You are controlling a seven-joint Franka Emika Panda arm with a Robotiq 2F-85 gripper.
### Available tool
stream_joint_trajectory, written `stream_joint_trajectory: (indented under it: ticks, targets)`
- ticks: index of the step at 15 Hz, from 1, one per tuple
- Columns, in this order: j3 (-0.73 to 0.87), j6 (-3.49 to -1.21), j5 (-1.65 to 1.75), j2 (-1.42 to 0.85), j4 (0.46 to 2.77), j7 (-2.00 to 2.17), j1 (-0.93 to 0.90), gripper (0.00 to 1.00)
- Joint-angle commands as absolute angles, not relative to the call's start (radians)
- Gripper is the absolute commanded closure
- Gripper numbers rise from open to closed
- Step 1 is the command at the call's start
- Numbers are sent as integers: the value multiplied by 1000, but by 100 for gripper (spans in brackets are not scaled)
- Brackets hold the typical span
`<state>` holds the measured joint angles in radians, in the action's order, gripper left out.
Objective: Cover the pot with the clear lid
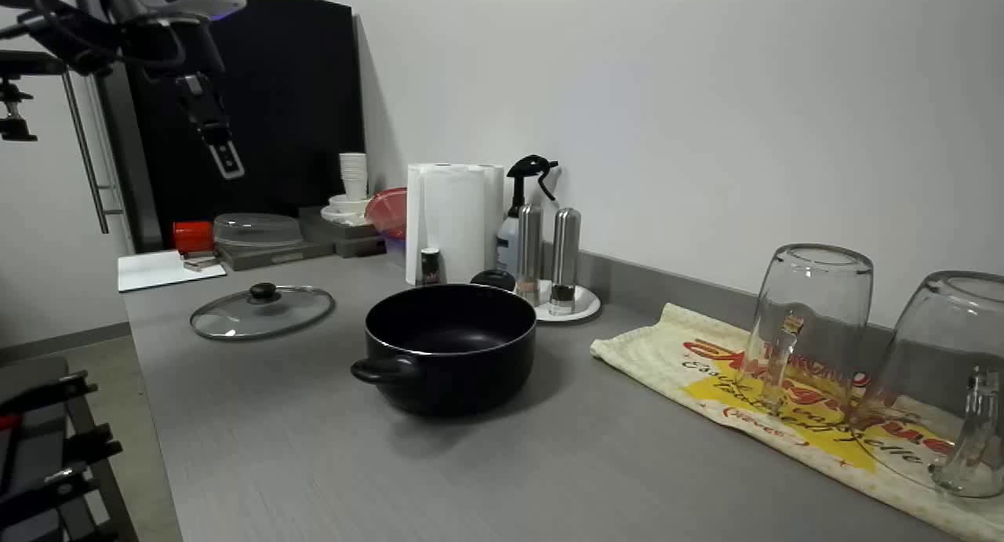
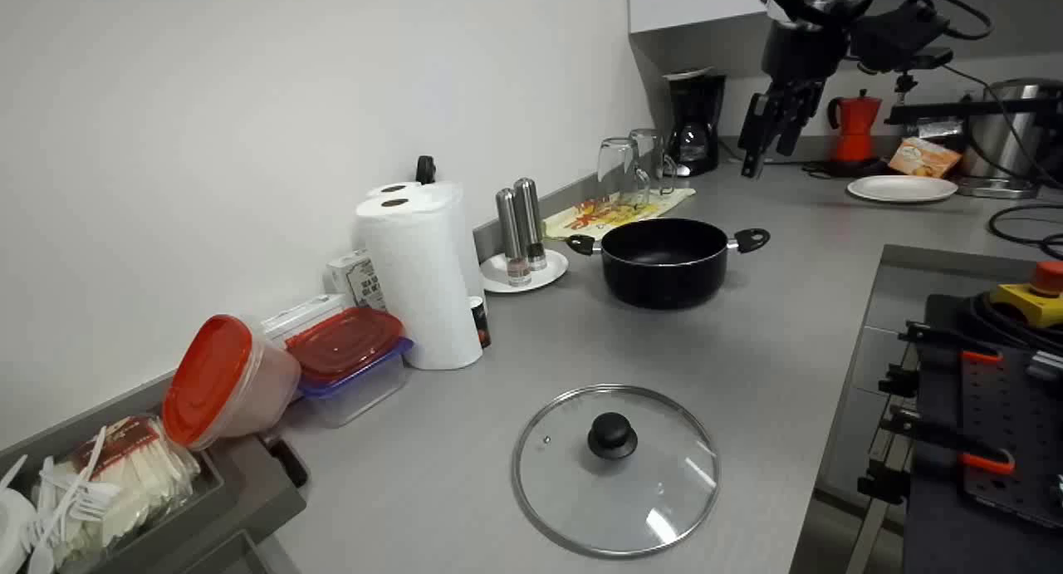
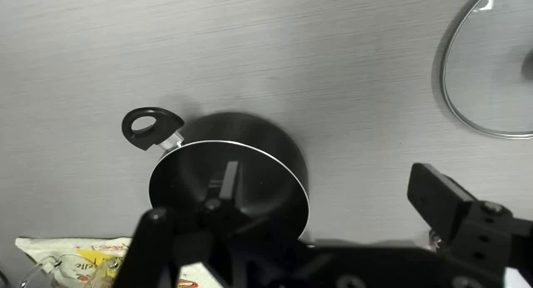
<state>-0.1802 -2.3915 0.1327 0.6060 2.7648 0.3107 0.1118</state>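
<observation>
Glass mugs [image 1: 816, 322]: upside down on a printed cloth [image 1: 667, 354]
Mills [image 1: 565, 248]: two, upright on a white plate [image 1: 588, 303]
Paper towels [image 1: 453, 220]: white rolls beside a spray bottle [image 1: 508, 234]
Coffee maker [image 2: 699, 117]: black, beyond the mugs in an exterior view

Upright black pot [image 2: 664, 268], clear lid [image 2: 616, 478] apart

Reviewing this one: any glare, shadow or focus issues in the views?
In an exterior view, bright streaks of glare lie on the clear lid; in an exterior view, the pot casts a soft shadow on the counter; in the wrist view, the gripper looks dark and soft along the bottom, while the pot's handle is crisper.
</observation>
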Motion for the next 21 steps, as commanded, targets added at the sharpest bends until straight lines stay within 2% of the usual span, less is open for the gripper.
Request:
stream_joint_trajectory:
  ticks: [1, 15, 21]
  targets:
    - [-170, -2389, 141, 605, 2763, 316, 102, 0]
    - [-170, -2389, 141, 605, 2763, 316, 102, 0]
    - [-175, -2560, 82, 411, 2647, 252, -10, 0]
